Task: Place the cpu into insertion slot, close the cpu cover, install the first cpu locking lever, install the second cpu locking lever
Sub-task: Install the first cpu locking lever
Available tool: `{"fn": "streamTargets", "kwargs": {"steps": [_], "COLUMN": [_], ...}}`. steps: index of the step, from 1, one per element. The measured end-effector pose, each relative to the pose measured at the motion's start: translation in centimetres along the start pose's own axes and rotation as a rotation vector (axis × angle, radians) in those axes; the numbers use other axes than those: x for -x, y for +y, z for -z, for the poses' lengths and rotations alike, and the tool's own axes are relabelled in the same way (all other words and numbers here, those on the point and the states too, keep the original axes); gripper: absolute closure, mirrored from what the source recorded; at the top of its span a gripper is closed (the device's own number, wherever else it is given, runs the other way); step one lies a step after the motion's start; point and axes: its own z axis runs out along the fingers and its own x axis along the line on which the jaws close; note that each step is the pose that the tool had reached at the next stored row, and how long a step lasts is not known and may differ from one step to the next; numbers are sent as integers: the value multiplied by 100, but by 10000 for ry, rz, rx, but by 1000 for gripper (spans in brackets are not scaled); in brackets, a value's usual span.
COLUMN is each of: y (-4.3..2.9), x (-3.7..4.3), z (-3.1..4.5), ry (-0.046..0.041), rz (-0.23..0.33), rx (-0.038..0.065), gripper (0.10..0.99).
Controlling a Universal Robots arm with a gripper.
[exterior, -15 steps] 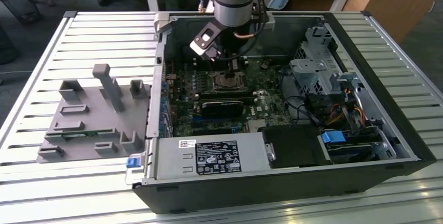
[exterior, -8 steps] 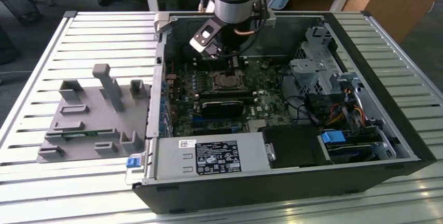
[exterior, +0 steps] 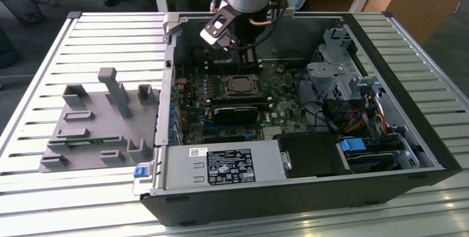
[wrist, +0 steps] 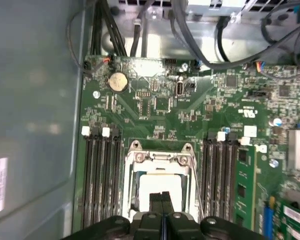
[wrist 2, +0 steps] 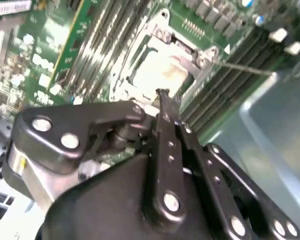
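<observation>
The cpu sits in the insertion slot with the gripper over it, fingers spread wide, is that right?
No: the first wrist view shows the gripper with fingers pressed together. The cpu does sit in the insertion slot, the gripper over it.

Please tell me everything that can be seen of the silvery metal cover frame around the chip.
The thin silvery metal square cover frame lies flat on the green motherboard, between rows of black memory slots. Its large square window shows the pale chip face. The black gripper, fingers together, hovers just over the window; whether it touches cannot be told.
</observation>
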Motion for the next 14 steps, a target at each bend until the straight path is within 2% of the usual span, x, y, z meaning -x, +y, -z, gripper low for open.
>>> {"fn": "streamTargets", "kwargs": {"steps": [5,7,14], "y": [10,10,10], "x": [-4,-4,-3], "z": [179,181,173], "ry": [1,7,71], "rz": [0,61,1315], "rx": [-2,-7,-35], "gripper": [980,980,980]}}
